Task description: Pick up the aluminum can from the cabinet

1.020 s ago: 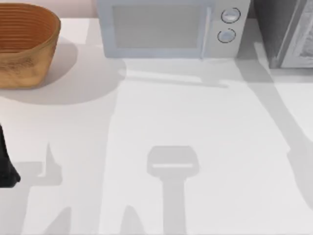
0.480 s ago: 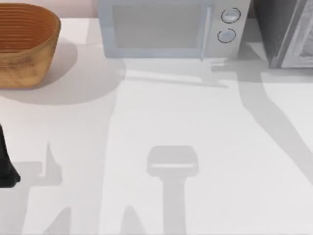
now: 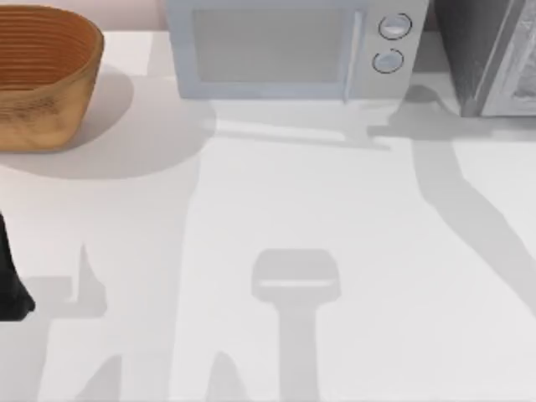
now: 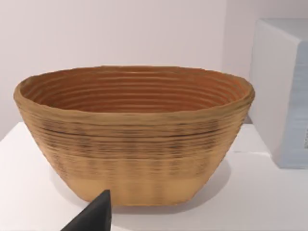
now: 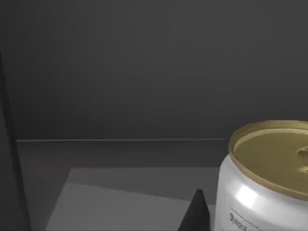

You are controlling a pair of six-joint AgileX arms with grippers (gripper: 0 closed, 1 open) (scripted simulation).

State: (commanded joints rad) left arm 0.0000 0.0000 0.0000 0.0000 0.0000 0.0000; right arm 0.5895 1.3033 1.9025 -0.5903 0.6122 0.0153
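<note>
Currently, the can (image 5: 267, 178) is standing upright on the cabinet (image 3: 490, 54) floor, seen from the right wrist view, silver-sided with a gold top. 1 dark fingertip (image 5: 196, 211) of the right gripper is showing just beside it; jaw state cannot be told. The cabinet is sitting at the table's (image 3: 335, 201) far right, beside the microwave (image 3: 289, 46). The left arm (image 3: 10, 276) is resting at the left edge, its camera facing the basket (image 4: 134, 134); its jaws cannot be told either.
</note>
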